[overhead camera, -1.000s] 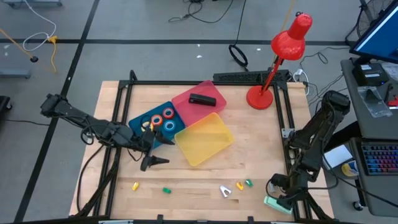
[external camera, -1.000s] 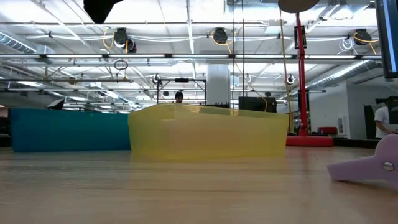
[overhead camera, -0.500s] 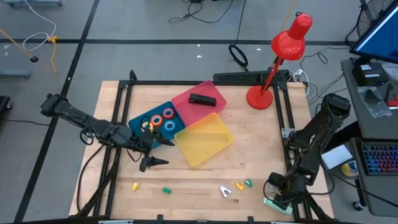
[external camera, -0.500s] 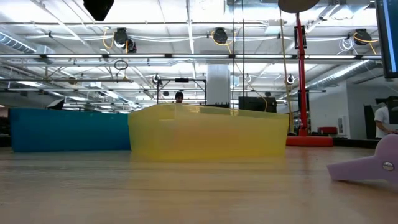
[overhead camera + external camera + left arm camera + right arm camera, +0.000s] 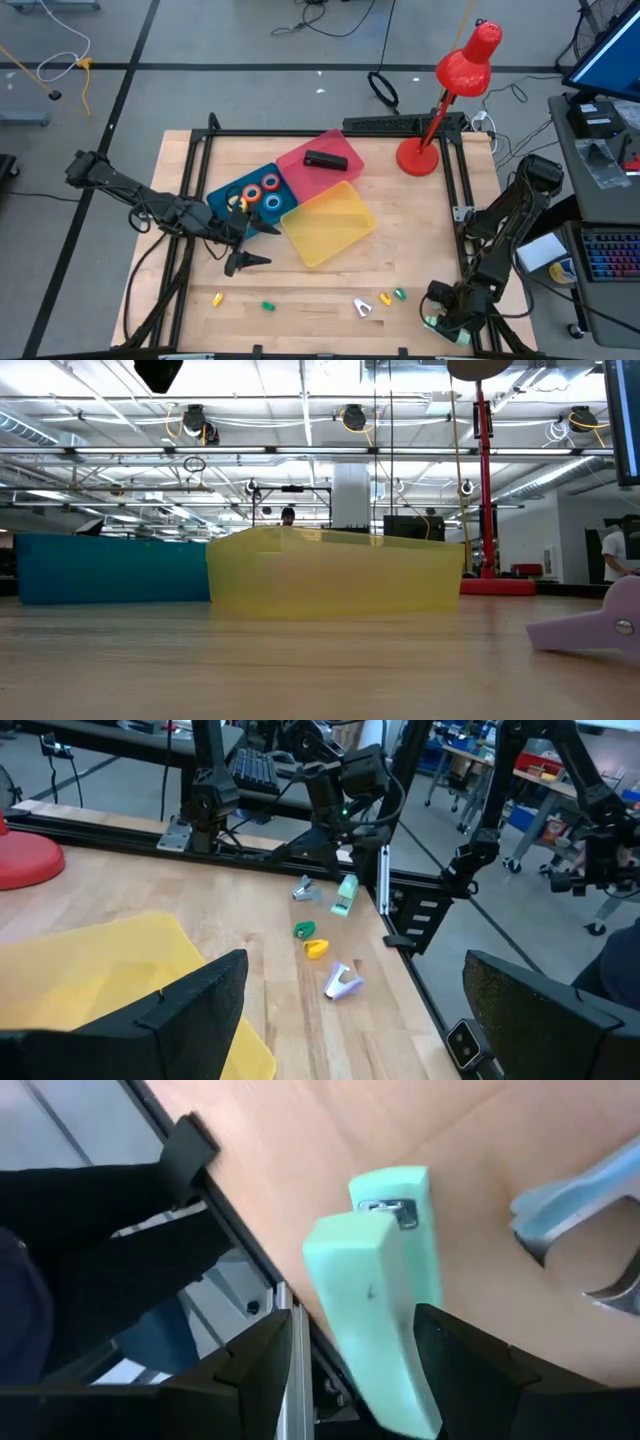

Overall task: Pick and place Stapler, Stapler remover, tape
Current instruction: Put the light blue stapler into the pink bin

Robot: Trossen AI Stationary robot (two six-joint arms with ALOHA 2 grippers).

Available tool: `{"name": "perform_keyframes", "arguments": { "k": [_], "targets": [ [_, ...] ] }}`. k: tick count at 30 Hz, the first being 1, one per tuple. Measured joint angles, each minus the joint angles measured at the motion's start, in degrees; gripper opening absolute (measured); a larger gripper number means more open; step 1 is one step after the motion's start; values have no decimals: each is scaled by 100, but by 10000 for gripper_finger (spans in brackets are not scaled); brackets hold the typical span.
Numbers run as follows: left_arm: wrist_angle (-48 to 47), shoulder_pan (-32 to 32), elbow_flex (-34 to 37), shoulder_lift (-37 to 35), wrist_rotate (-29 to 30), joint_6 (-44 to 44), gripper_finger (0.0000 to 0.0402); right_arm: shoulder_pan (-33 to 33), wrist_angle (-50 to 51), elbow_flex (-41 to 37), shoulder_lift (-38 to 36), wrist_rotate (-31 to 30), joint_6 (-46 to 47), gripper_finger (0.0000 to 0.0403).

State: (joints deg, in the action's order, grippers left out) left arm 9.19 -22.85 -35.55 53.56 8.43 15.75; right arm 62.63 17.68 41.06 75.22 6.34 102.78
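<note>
A mint-green stapler (image 5: pixel 385 1300) lies flat at the table's near right corner (image 5: pixel 436 324). My right gripper (image 5: pixel 352 1365) slants down over it, open, with a finger along each long side of its rear half. A blue-grey stapler remover (image 5: pixel 580 1210) lies just beside it. Tape rolls (image 5: pixel 260 191) sit in the blue tray (image 5: pixel 225 190), and a black stapler (image 5: pixel 325 160) sits in the pink tray (image 5: pixel 300 158). My left gripper (image 5: pixel 243 247) hangs open at the yellow tray's (image 5: pixel 328 222) left. My right gripper's fingers run along the stapler from above, slanting down. One finger (image 5: pixel 470 1370) lies close against the stapler's long side (image 5: pixel 425 1350); I cannot tell whether it touches. A gap shows at the other finger (image 5: pixel 255 1365). The stapler rests flat on the table.
Small removers lie along the near edge: lavender (image 5: pixel 362 307), yellow (image 5: pixel 385 298), green (image 5: pixel 399 294), and farther left yellow (image 5: pixel 217 297) and green (image 5: pixel 267 305). A red desk lamp (image 5: pixel 440 100) stands at the far right. The black frame rail (image 5: pixel 180 1150) runs beside the stapler.
My right gripper has sunk toward the mint-green stapler at the near right corner, tipping further downward, and now covers more of it in the high view. The stapler has stayed where it was.
</note>
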Motion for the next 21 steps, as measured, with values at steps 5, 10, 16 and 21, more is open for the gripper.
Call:
{"name": "perform_keyframes", "arguments": {
  "k": [5, 10, 16, 21],
  "targets": [
    [2, 0, 0, -2, 3, 3, 367, 10, 171, 2, -2, -37, -103, 203],
    [2, 0, 0, -2, 4, 3, 367, 11, 273, 0, -4, -37, -242, 203],
    [2, 0, 0, -2, 7, 4, 367, 11, 85, 0, 176, -34, -525, 203],
    [5, 0, 0, -2, 15, 4, 367, 11, -151, 2, 324, -52, -664, 203]
  ]
}}
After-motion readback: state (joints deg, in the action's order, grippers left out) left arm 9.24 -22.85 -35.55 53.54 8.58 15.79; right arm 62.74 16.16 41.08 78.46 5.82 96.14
